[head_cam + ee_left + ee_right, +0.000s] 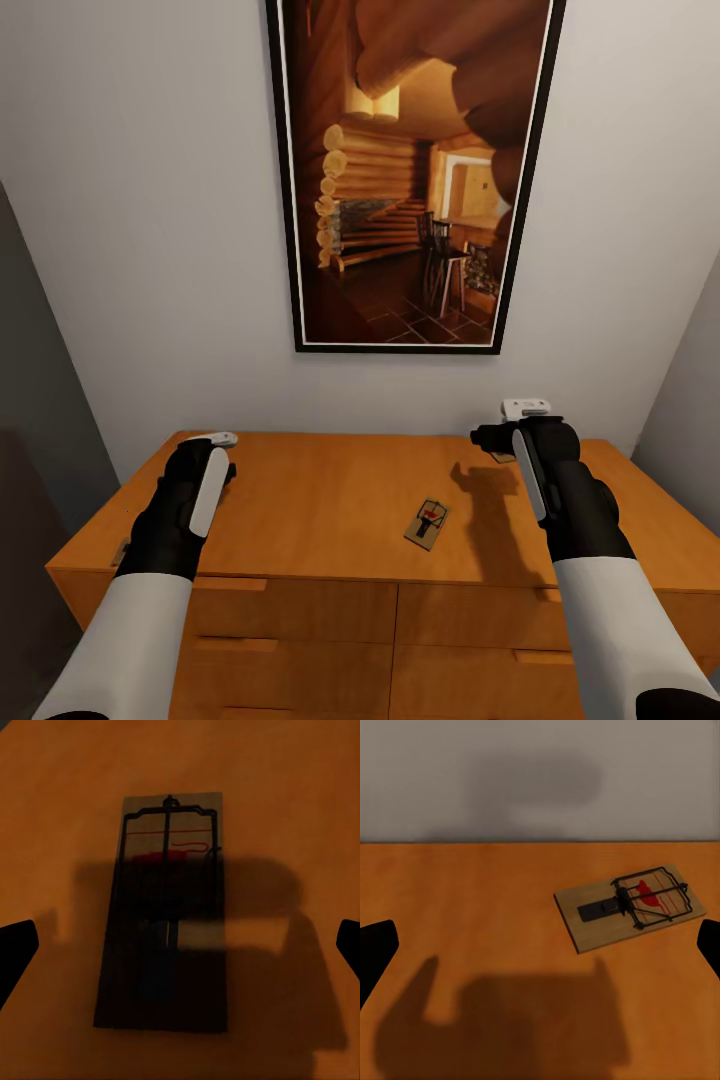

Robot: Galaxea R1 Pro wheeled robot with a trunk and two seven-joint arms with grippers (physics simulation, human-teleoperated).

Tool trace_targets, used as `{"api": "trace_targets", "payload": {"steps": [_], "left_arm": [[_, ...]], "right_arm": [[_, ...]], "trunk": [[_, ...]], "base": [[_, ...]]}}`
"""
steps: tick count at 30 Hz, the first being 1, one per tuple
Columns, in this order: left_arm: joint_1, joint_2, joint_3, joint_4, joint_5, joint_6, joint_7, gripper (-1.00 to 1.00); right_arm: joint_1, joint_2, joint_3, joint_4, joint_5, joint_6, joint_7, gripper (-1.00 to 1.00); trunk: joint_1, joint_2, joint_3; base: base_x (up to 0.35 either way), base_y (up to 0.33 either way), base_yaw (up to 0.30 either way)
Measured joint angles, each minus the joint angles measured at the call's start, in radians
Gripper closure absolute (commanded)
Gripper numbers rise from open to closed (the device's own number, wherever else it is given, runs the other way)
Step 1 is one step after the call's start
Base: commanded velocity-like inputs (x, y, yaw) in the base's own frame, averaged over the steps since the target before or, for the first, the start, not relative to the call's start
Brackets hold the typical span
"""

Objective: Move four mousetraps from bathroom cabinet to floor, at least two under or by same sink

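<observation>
Both pincers are hovering open over the orange-brown wooden cabinet (330, 500); a brown wooden mousetrap (427, 523) is lying at the right pincer's (497, 437) seven o'clock.

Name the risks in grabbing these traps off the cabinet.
The shadowed mousetrap lies flat below the open left tool; it may hit the cabinet top and slip off the thin edges. The lit mousetrap sits to one side of the open right tool; descending straight could miss or nudge it.

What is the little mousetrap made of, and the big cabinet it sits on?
The mousetrap looks like a flat slab of pale wood with thin dark wire parts, likely metal, and a red spot. The cabinet looks like smooth orange-brown wood with a slight sheen; its grain is too faint to be sure.
</observation>
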Motion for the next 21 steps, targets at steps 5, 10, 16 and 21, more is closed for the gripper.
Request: {"api": "trace_targets", "payload": {"steps": [5, 10, 16, 21], "left_arm": [[0.000, 0.000, 0.000, 0.020, 0.000, -0.001, 0.000, -1.00], [0.000, 0.000, 0.001, 0.030, 0.000, -0.002, 0.001, -1.00], [0.000, 0.000, 0.004, 0.036, 0.001, -0.002, 0.001, -1.00], [0.000, -0.001, 0.014, 0.038, 0.004, -0.002, 0.001, -1.00]], "right_arm": [[0.000, 0.000, 0.000, 0.000, 0.000, 0.000, 0.000, -1.00], [0.000, 0.000, 0.000, 0.000, 0.000, 0.000, 0.000, -1.00], [0.000, 0.000, 0.000, 0.000, 0.000, 0.000, 0.000, -1.00], [0.000, 0.000, 0.000, 0.000, 0.000, 0.000, 0.000, -1.00]], "trunk": [[0.000, 0.000, 0.000], [0.000, 0.000, 0.000], [0.000, 0.000, 0.000], [0.000, 0.000, 0.000]], "base": [[0.000, 0.000, 0.000], [0.000, 0.000, 0.000], [0.000, 0.000, 0.000], [0.000, 0.000, 0.000]]}}
